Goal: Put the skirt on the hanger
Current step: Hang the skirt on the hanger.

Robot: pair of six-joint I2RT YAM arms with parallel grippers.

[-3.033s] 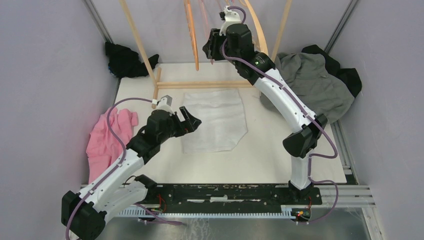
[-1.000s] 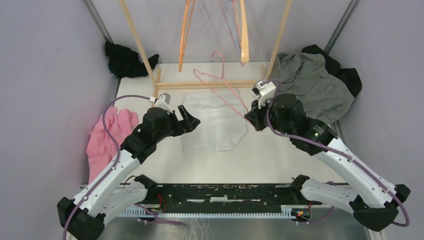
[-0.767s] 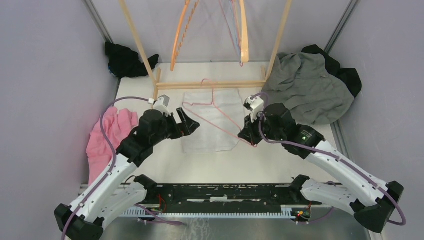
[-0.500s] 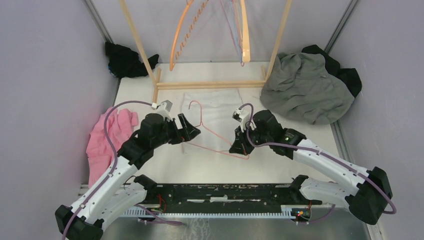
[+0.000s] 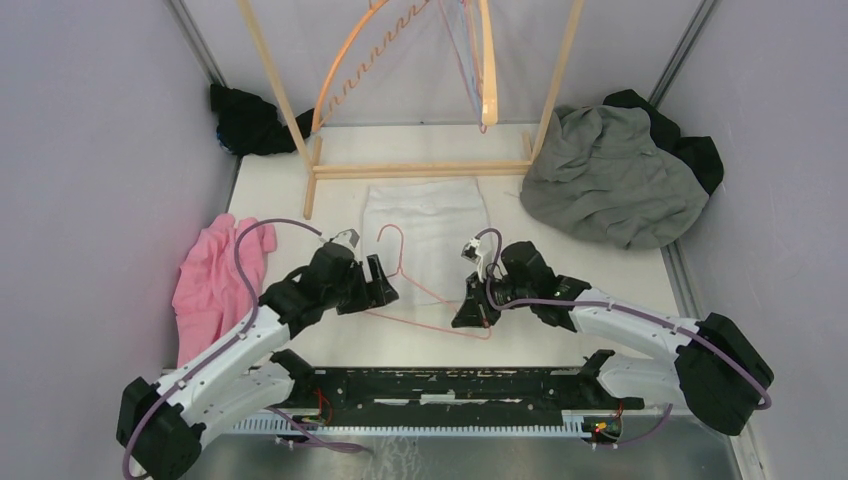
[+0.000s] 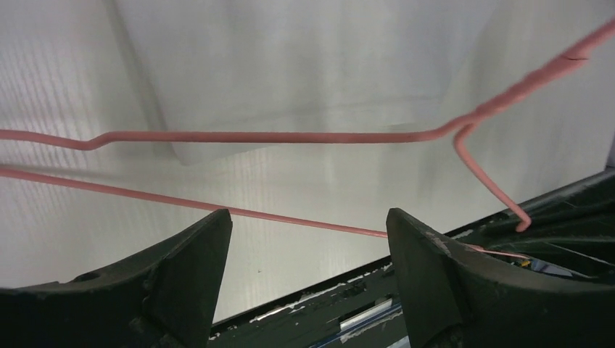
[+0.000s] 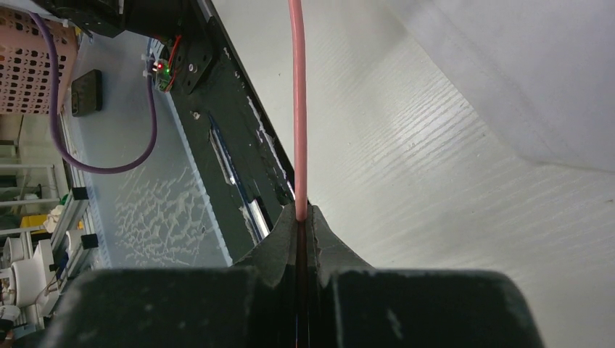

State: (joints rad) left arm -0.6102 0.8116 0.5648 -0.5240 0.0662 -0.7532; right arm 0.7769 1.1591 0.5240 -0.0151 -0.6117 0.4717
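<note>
The white skirt (image 5: pixel 425 215) lies flat on the table in front of the rack. My right gripper (image 5: pixel 470 312) is shut on a thin pink wire hanger (image 5: pixel 402 262) and holds it low over the table, just past the skirt's near edge. In the right wrist view the wire (image 7: pixel 297 109) rises from between the closed fingers, with the skirt (image 7: pixel 522 72) to the right. My left gripper (image 5: pixel 380 290) is open and empty beside the hanger's left end. In the left wrist view the hanger (image 6: pixel 290 136) crosses just beyond the open gripper (image 6: pixel 308 225), over the skirt's hem (image 6: pixel 290 58).
A wooden rack (image 5: pixel 420 170) stands at the back with orange hangers (image 5: pixel 350 75) swinging on it. A grey garment (image 5: pixel 610 180) lies at the right, a pink garment (image 5: pixel 210 280) at the left, a black one (image 5: pixel 250 120) at the back left. The black base rail (image 5: pixel 440 385) runs along the near edge.
My right arm took the pink hanger off the rack and carried it down to the table near the skirt's near edge. My left gripper moved nearer and lower, toward the hanger.
</note>
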